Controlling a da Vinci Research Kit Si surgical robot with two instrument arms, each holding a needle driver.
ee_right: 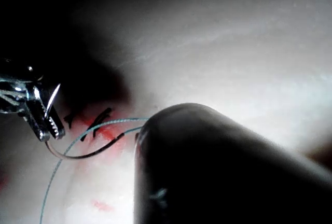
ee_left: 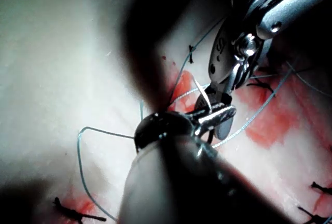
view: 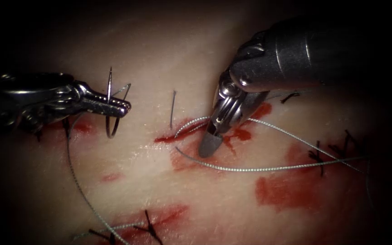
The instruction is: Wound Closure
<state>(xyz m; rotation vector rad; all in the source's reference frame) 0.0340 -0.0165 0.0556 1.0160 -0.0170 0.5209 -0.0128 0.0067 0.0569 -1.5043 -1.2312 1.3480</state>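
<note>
Your left tool (view: 116, 107) has its shiny steel jaws clamped on the needle (view: 110, 102), gripping it about mid-curve. The needle stands upright and clear of the tissue (view: 159, 54), its thin point sticking up above the jaws and the rest of the arc hanging below, well left of the cut (view: 178, 134). The right wrist view shows the same thing: left tool (ee_right: 46, 120), ridged jaw faces, with the needle (ee_right: 83, 154) curving away under them.

Your right tool (view: 212, 140) points down at the cut, its jaws pressed together into one dull grey spade-shaped tip, right where the thread (view: 259, 169) comes out of the tissue. I can't tell if thread is actually pinched in there.

The thread is pale and fine with a twisted look, looping wide across the right side. The tissue is glossy and pale, smeared with red fluid (view: 282, 190). Dark stubby cut ends of thread (view: 148, 227) sit along the lower edge.
</note>
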